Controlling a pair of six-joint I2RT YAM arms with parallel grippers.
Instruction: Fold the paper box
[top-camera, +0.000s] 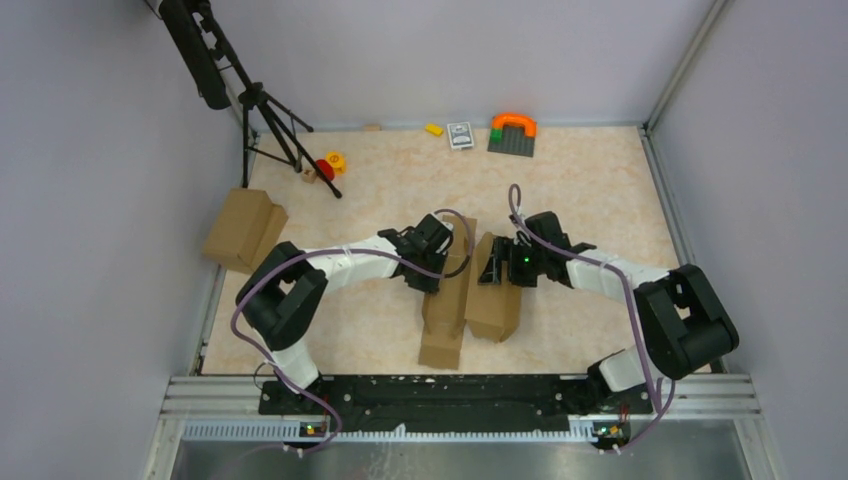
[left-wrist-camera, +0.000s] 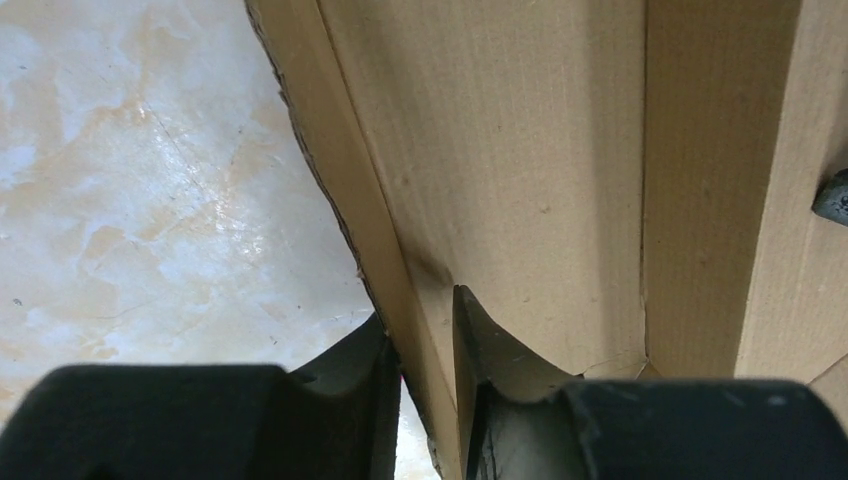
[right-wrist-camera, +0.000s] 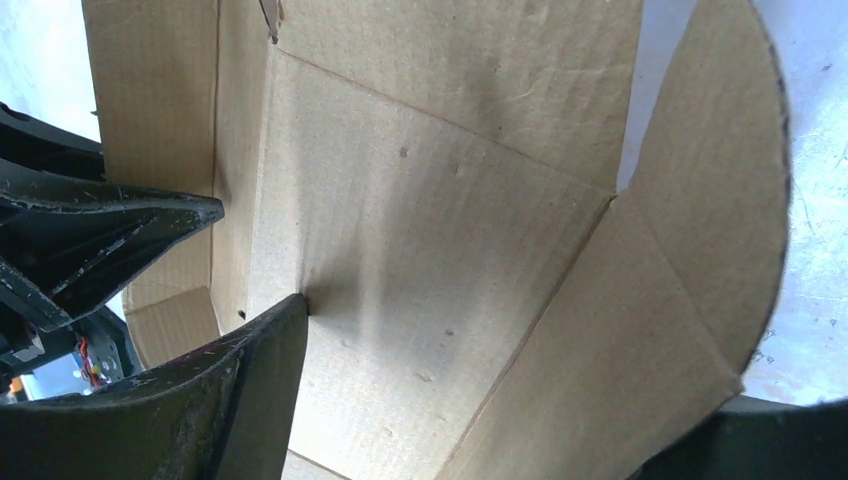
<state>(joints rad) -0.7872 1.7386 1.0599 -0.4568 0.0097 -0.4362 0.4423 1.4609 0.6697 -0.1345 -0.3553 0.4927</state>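
Seen from above, the paper box (top-camera: 445, 320) lies half-folded at the centre of the table (top-camera: 600, 200), left gripper (top-camera: 437, 258) at its 11 o'clock, right gripper (top-camera: 498, 265) at 1 o'clock. In the wrist views the jaws are shown: a box wall is straddled by the left fingers (left-wrist-camera: 350, 385), though whether it is pinched cannot be told; the right jaws are spread, released

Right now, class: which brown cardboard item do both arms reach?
The partly folded paper box in the middle, flaps spread; the bulkier carton sits alone at the far left.

Plain brown box (top-camera: 445, 320); cream marbled worktop (top-camera: 600, 200); at twelve o'clock an orange arch (top-camera: 514, 122) on a grey plate (top-camera: 510, 144).
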